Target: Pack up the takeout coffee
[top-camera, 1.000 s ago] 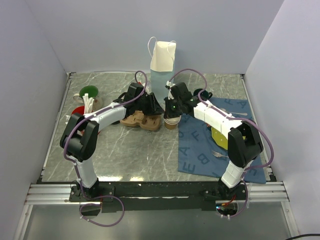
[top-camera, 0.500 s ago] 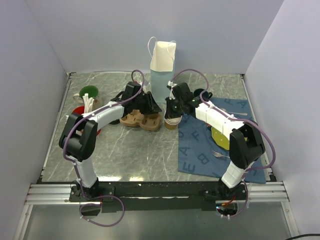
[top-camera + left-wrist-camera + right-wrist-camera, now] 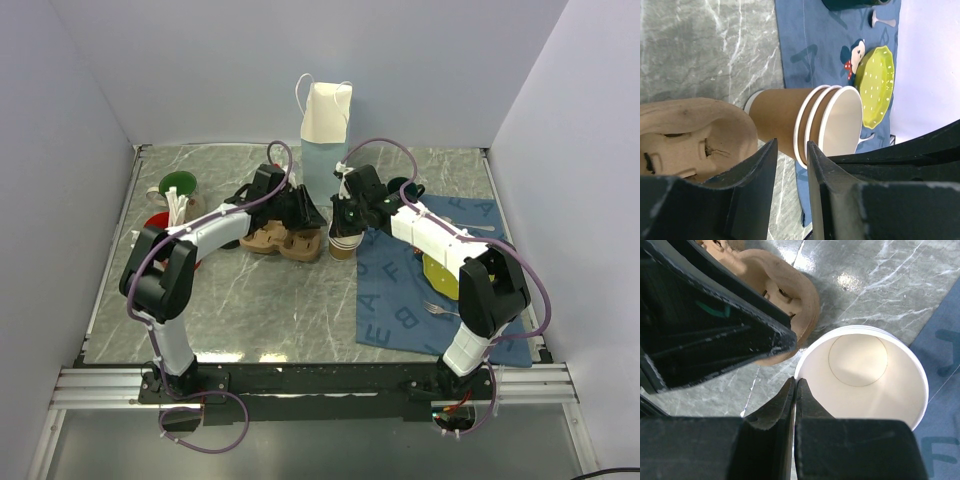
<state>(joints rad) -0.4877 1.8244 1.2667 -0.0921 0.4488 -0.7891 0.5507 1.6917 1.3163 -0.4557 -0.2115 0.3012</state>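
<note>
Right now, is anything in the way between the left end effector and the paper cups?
Nothing visible does. The stack of paper cups sits straight past the left end effector, in line with its open gap. The pulp cup carrier lies to one side, and the shut right end effector is at the cups' rim.

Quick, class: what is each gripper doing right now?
Left gripper: partly open, nothing between its jaws.
Right gripper: shut, apparently pinching the rim of the paper cups.

Centre crowded: stack of kraft cups (image 3: 343, 246) boxed in by pulp carrier (image 3: 283, 240) just beside on left, left hand (image 3: 791, 146) and right hand (image 3: 794, 385) close over it, tall bag (image 3: 325, 125) behind on far side; bare bench (image 3: 280, 300) on near side lies open.
</note>
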